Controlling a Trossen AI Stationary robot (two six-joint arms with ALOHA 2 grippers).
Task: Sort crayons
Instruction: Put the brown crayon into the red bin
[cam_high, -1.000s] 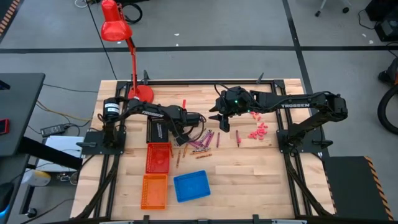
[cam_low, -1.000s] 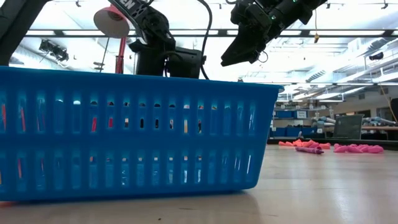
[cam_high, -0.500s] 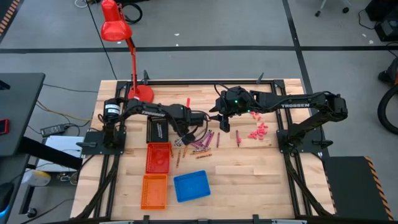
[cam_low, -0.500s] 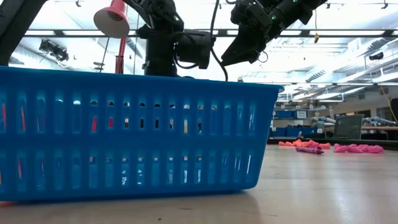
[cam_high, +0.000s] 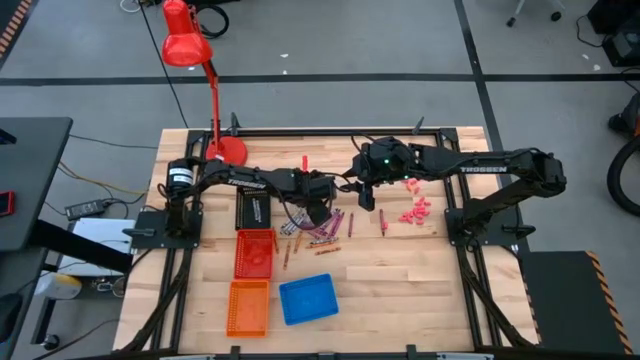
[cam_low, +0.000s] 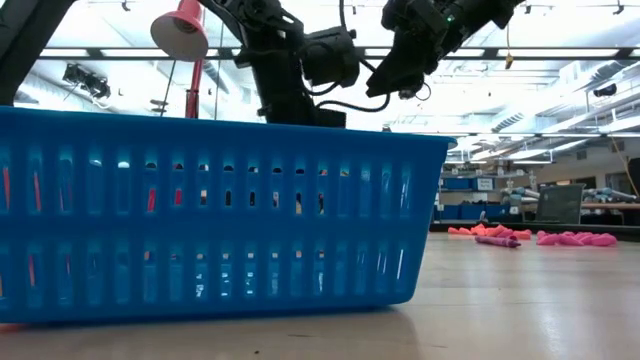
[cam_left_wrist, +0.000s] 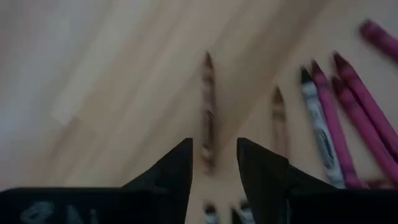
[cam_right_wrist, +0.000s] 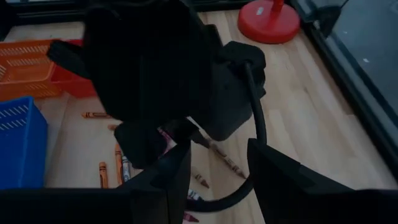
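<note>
Several crayons (cam_high: 325, 230) lie loose on the wooden table, magenta, grey, brown and orange. My left gripper (cam_high: 318, 204) hovers over the left part of this heap, open. In the left wrist view its fingertips (cam_left_wrist: 214, 160) stand on either side of one end of a brown crayon (cam_left_wrist: 207, 112); I see no touch. Another brown crayon (cam_left_wrist: 278, 121), a grey one (cam_left_wrist: 317, 118) and magenta ones (cam_left_wrist: 351, 115) lie beside it. My right gripper (cam_high: 366, 198) is open and empty, in the air just right of the left gripper; it also shows in the low view (cam_low: 392, 82).
A red bin (cam_high: 254, 253), an orange bin (cam_high: 249, 307) and a blue bin (cam_high: 308, 299) stand near the front left. Small pink bits (cam_high: 415, 212) lie right of the crayons. A red lamp's base (cam_high: 226, 150) stands at the far left. A black box (cam_high: 252, 210) lies beside the left arm.
My left gripper has moved toward the table's right edge, over the left part of the crayon heap and closer to my right gripper. The crayons have stayed where they were.
</note>
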